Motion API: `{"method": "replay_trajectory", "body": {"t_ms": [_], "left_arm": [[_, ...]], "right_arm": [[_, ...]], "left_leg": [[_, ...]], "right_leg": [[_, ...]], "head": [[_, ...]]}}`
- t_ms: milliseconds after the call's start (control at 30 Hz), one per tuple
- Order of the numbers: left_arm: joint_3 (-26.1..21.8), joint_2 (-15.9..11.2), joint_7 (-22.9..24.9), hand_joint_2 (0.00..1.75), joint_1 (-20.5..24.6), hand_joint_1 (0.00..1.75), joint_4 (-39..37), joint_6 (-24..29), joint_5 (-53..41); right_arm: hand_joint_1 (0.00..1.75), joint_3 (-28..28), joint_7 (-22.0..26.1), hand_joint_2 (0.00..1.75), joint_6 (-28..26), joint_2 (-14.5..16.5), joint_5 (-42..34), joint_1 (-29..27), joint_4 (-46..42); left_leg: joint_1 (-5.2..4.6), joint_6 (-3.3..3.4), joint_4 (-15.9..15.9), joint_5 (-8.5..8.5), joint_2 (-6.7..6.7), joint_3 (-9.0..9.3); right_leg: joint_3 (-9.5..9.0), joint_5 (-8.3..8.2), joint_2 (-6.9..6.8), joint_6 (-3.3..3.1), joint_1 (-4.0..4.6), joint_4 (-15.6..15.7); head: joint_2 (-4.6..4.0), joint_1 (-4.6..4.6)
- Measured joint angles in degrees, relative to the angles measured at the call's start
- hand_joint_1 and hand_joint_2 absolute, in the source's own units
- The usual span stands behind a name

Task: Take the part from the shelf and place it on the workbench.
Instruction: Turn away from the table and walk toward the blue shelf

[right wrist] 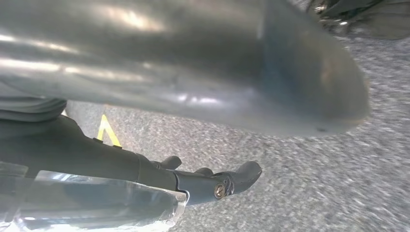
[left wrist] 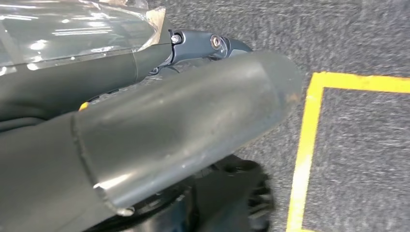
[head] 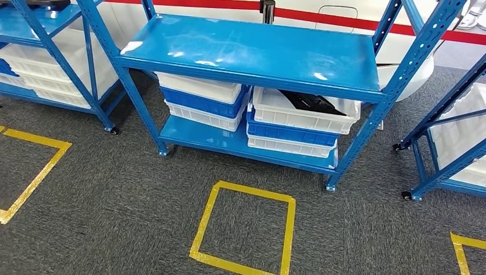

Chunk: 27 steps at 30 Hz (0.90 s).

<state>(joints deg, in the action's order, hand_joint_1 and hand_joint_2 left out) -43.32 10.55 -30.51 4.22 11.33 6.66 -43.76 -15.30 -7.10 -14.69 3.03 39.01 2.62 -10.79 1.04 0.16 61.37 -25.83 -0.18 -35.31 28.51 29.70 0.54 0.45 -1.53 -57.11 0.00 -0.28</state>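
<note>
A black part [head: 312, 103] lies in the top white bin [head: 274, 112] of a stack on the lower level of the blue shelf [head: 252, 54], at its right side. In the left wrist view, my left hand [left wrist: 183, 111] hangs over grey carpet with its thumb and dark fingers [left wrist: 212, 42] apart, holding nothing. Over the same carpet in the right wrist view, my right hand [right wrist: 193, 72] is also empty, its dark fingers [right wrist: 232, 181] held away from the thumb.
The shelf's top level is bare. A second stack of white and blue bins [head: 200, 100] sits left of the part's bin. More blue racks with white bins stand at left [head: 51, 63] and right [head: 458, 132]. Yellow tape squares [head: 243, 229] mark the carpet in front.
</note>
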Motion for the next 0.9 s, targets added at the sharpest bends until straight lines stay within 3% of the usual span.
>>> {"method": "replay_trajectory", "body": {"t_ms": [33, 133, 200, 233, 300, 333, 367, 400, 467, 533, 600, 700, 767, 833, 867, 900], "left_arm": [[0.01, -0.01, 0.02, 0.00, 0.08, 0.00, 0.00, 0.00, -0.02], [0.02, 0.00, 0.12, 0.00, 0.21, 0.00, 0.00, -0.01, -0.04], [0.02, 0.01, 0.15, 0.00, 0.16, 0.00, 0.01, -0.02, -0.04], [0.02, 0.02, 0.16, 0.00, 0.19, 0.00, 0.01, -0.02, -0.05], [0.02, 0.01, 0.19, 0.00, 0.29, 0.00, 0.01, -0.02, -0.08], [0.02, 0.01, 0.19, 0.00, 0.33, 0.00, 0.01, -0.02, -0.10], [0.02, 0.01, 0.20, 0.00, 0.31, 0.00, 0.01, -0.03, -0.12], [0.02, 0.02, 0.21, 0.00, 0.28, 0.00, 0.01, -0.05, -0.15], [0.03, 0.05, 0.24, 0.00, 0.22, 0.00, 0.00, -0.08, -0.19], [0.04, 0.08, 0.32, 0.00, 0.26, 0.00, -0.02, -0.08, -0.20], [0.04, 0.08, 0.42, 0.00, 0.34, 0.00, -0.03, -0.08, -0.20], [0.04, 0.02, 0.53, 0.00, 0.45, 0.00, 0.04, -0.08, -0.20], [0.04, 0.02, 0.57, 0.00, 0.47, 0.00, 0.05, -0.08, -0.20], [0.03, 0.02, 0.64, 0.00, 0.37, 0.00, 0.05, -0.08, -0.20], [0.02, 0.01, 0.67, 0.00, 0.29, 0.00, 0.05, -0.08, -0.20], [0.02, 0.00, 0.68, 0.00, 0.23, 0.00, 0.05, -0.08, -0.20]], "right_arm": [[0.00, 0.00, 0.00, 0.00, 0.00, 0.06, 0.04, 0.10, 0.00], [0.00, -0.02, 0.00, 0.00, 0.00, 0.14, 0.12, 0.29, -0.01], [0.00, -0.03, 0.00, 0.00, 0.00, 0.13, 0.20, 0.32, -0.01], [0.00, -0.03, 0.00, 0.00, 0.00, 0.13, 0.24, 0.32, -0.01], [0.00, -0.04, 0.00, 0.00, 0.00, 0.14, 0.31, 0.30, -0.01], [0.00, -0.05, -0.02, 0.00, 0.00, 0.12, 0.31, 0.22, -0.01], [0.00, -0.05, -0.04, 0.00, 0.00, 0.08, 0.31, 0.12, -0.01], [0.00, -0.06, -0.06, 0.00, 0.00, 0.03, 0.33, 0.02, -0.01], [0.00, -0.08, -0.09, 0.00, 0.00, -0.11, 0.39, -0.07, -0.01], [0.00, -0.09, -0.09, 0.00, 0.00, -0.19, 0.45, -0.01, 0.02], [0.00, -0.09, -0.09, 0.00, 0.00, -0.19, 0.57, 0.06, 0.03], [0.00, -0.10, -0.09, 0.00, -0.06, -0.16, 0.85, 0.02, 0.03], [0.00, -0.11, -0.09, 0.00, -0.14, -0.11, 0.96, 0.05, 0.03], [0.00, -0.11, -0.09, 0.00, -0.15, 0.02, 0.98, 0.10, 0.03], [0.00, -0.11, -0.09, 0.00, -0.15, 0.07, 0.98, 0.07, 0.03], [0.00, -0.11, -0.11, 0.00, -0.15, 0.10, 0.98, 0.02, 0.03]], "left_leg": [[-0.20, 0.29, -1.97, 0.55, -0.02, 0.79], [-0.73, 1.61, -3.13, -0.09, -0.07, 1.41], [-0.66, 2.60, -4.26, 0.03, -0.04, 2.57], [-0.59, 3.03, -4.77, 0.01, 0.01, 3.23], [-0.87, 3.56, -4.92, -0.55, 0.13, 4.02], [-1.01, 3.69, -4.92, -0.92, 0.09, 4.39], [-1.17, 3.76, -4.92, -1.32, 0.00, 4.85], [-1.29, 3.78, -4.92, -1.74, -0.12, 5.39], [-1.49, 3.59, -4.91, -2.71, -0.29, 6.50], [-1.83, 3.10, -4.77, -3.84, -0.34, 7.12], [-1.92, 2.56, -4.72, -4.53, -0.35, 7.30], [-1.53, 1.50, -3.06, -5.96, -0.27, 7.12], [-1.05, 0.65, 3.34, -8.89, -0.19, 3.90], [-0.44, -0.08, 10.84, -11.08, -0.14, -1.13], [-0.17, -0.34, 12.31, -10.61, -0.08, -2.74], [0.07, -0.53, 11.43, -8.82, -0.03, -3.17]], "right_leg": [[-0.03, 0.32, 0.03, 0.37, 0.08, 0.05], [-0.35, 0.89, -0.05, 1.57, 0.21, 0.50], [0.00, 1.92, -0.21, 1.79, 0.32, -1.32], [1.32, 3.11, -0.27, 1.58, 0.41, -4.20], [6.07, 5.78, -0.29, 1.08, 0.41, -12.14], [8.30, 6.33, -0.29, 1.16, 0.42, -15.15], [9.61, 5.86, -0.29, 1.49, 0.44, -16.20], [9.86, 4.43, -0.29, 1.96, 0.47, -15.12], [7.51, -0.47, -0.38, 2.67, 0.60, -7.41], [5.13, -3.58, -0.48, 2.16, 0.92, -1.32], [4.57, -3.72, -0.45, 1.13, 1.23, -0.42], [3.59, -3.39, -0.37, -0.09, 0.49, 0.16], [2.80, -2.91, -0.39, -0.82, 0.20, 0.41], [2.23, -2.30, -0.37, -1.13, 0.19, 0.41], [1.88, -1.97, -0.32, -1.08, 0.14, 0.41], [1.39, -1.60, -0.25, -0.87, 0.04, 0.41]], "head": [[0.00, -0.05], [0.00, -0.13], [0.00, 0.00], [0.00, 0.13], [0.00, 0.25], [0.00, 0.29], [0.00, 0.30], [0.00, 0.33], [0.00, 0.40], [0.00, 0.39], [0.00, 0.33], [0.00, 0.13], [0.00, -0.16], [0.00, -0.25], [0.00, -0.26], [0.00, -0.28]]}}
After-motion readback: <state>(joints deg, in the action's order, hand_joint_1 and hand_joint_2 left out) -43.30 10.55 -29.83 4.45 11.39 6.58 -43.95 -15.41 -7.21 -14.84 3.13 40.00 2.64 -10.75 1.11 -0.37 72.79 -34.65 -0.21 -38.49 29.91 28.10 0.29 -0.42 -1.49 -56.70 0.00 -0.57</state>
